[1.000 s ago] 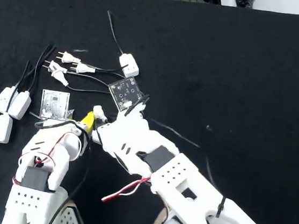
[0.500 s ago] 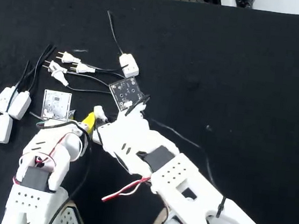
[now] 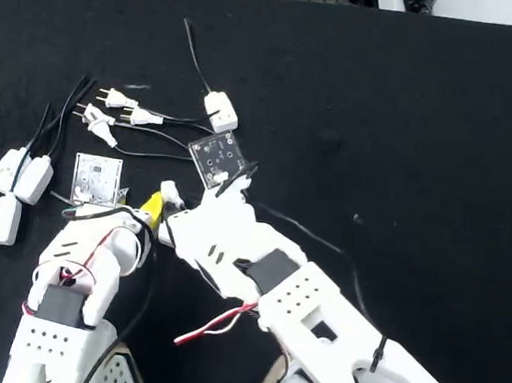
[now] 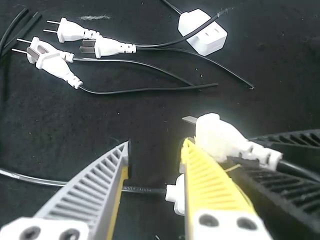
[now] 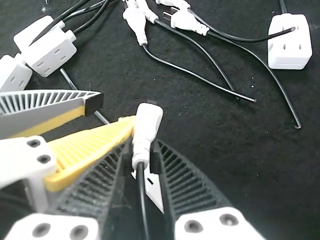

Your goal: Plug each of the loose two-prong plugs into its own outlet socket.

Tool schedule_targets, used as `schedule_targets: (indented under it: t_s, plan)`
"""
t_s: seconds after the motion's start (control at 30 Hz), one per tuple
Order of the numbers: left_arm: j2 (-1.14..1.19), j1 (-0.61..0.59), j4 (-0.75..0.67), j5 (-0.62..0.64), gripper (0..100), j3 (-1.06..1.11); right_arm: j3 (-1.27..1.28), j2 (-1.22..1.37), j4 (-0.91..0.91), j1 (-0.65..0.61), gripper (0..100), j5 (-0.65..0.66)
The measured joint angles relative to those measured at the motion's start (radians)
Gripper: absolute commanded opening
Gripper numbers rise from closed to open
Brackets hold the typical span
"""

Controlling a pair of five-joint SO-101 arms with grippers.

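Right pincer, mine: clamped on white plug, gripped by its body so prongs point outward, free for insertion. Left pincer, mine: jaws apart, yellow jaw beside plug, probably to steady it. 4 loose plugs and outlet socket lie toward tabletop left edge.
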Motion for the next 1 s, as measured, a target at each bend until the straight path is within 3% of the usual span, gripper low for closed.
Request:
schedule_targets:
  t_s: [0.57,1.0]
  plan:
    - [-0.005,0.000,-0.002,0.000,18,0.017,0.000,0.000,0.000,0.002,1.0,-0.003]
    - [0.002,0.012,0.000,-0.003,18,0.017,-0.002,-0.005,0.023,0.071,1.0,0.012]
